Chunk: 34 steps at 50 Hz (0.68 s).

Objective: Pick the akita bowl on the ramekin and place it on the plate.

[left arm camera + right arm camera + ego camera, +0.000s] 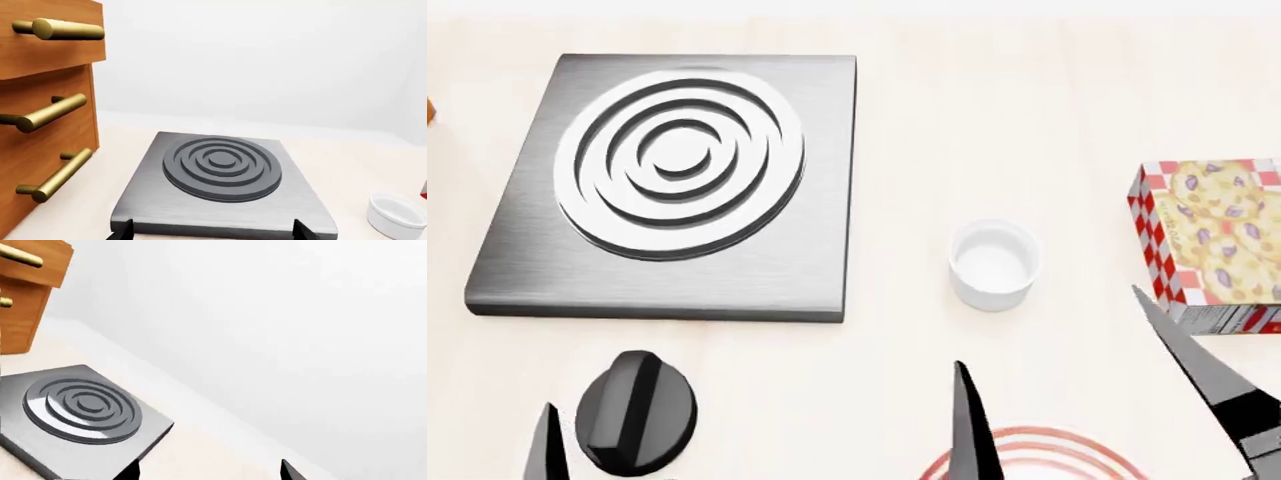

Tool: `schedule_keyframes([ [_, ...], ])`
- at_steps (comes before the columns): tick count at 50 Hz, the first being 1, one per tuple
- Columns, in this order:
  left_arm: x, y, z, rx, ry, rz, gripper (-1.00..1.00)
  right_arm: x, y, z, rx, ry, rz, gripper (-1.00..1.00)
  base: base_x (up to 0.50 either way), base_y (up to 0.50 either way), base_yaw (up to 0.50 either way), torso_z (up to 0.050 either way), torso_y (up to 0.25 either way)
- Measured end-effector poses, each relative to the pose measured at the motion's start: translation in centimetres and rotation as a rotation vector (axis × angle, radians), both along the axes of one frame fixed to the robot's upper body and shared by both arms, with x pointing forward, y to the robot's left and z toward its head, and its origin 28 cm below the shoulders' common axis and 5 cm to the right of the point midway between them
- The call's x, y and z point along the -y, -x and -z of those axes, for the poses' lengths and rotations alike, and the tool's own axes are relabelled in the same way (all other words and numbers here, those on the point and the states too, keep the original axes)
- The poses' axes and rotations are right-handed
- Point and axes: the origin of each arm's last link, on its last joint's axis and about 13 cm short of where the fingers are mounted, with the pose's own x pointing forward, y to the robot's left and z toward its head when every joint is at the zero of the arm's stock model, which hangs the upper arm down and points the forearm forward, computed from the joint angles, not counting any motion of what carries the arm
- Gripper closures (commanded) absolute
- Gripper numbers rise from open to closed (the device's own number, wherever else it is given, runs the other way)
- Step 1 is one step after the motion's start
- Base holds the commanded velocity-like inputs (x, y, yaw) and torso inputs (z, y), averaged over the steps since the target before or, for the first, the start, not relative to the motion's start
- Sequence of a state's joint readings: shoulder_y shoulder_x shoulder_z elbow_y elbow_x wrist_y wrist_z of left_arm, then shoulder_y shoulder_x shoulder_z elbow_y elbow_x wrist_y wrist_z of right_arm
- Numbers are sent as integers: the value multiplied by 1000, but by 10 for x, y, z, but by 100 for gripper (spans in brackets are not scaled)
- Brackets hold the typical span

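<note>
One glossy white ramekin point(994, 264) stands empty; both pincers point(754, 430) point(1194, 350) gape — holding nothing.

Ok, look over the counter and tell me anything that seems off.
The ramekin stands upright but empty, with nothing stacked on it, and the akita bowl shows in no view, which is odd for this job. Only the plate's red-ringed rim peeks in at the head view's bottom edge. Nothing looks spilled, tipped or damaged.

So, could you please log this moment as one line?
glossy white ramekin: empty, beside stove plate | speckled bowl: unseen | red-ringed plate: near edge | left gripper, right gripper: open, empty
</note>
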<state>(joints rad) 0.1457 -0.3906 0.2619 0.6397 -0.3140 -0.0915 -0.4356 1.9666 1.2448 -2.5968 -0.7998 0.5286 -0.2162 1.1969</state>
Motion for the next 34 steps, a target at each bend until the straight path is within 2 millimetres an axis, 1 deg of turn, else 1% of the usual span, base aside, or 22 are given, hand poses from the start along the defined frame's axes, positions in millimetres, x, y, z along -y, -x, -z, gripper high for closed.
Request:
schedule_keyframes([
  [8,0,0,0,2,10,14,-100,2,-6,10,99,-159,76,-100,0,0,0,0,250],
  [16,0,0,0,2,13,21,-100,4,-10,20,179,-291,111,-100,0,0,0,0,250],
  [23,0,-1,1,0,13,24,-100,5,-11,24,235,-364,112,-100,0,0,0,0,250],
  [34,0,-1,1,0,14,28,-100,4,-9,28,294,-424,96,-100,0,0,0,0,250],
])
